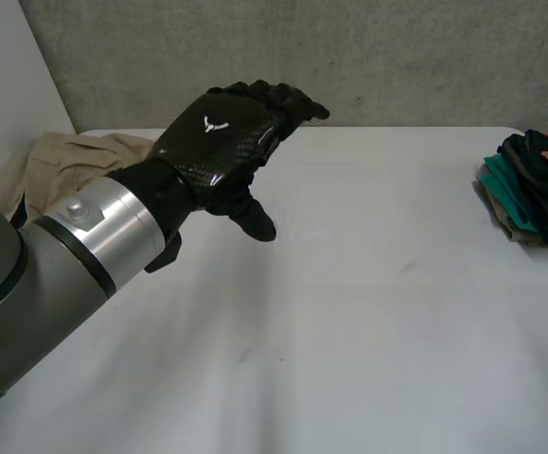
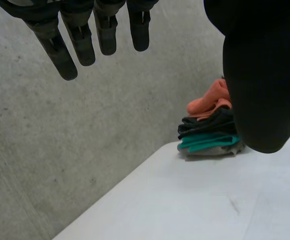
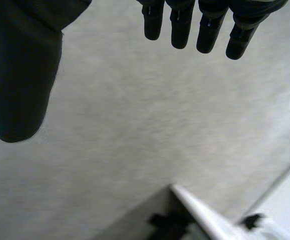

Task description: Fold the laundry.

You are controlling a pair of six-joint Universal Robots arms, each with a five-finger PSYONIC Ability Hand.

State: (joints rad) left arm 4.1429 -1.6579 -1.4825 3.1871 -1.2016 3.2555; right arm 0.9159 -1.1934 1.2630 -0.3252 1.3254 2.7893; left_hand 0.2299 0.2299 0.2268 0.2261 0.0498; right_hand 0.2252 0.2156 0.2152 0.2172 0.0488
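Just behind the left robot hand, a crumpled beige garment

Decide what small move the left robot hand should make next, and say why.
Probably lower the left robot hand toward the crumpled beige garment beside its arm: the hand hovers open and empty above the white table, the garment lies unfolded, and the folded stack opposite looks finished.

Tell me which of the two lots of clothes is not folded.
The beige garment behind the left arm: it lies crumpled in a loose heap, while the stack on the other side is folded flat in teal, dark and orange layers.
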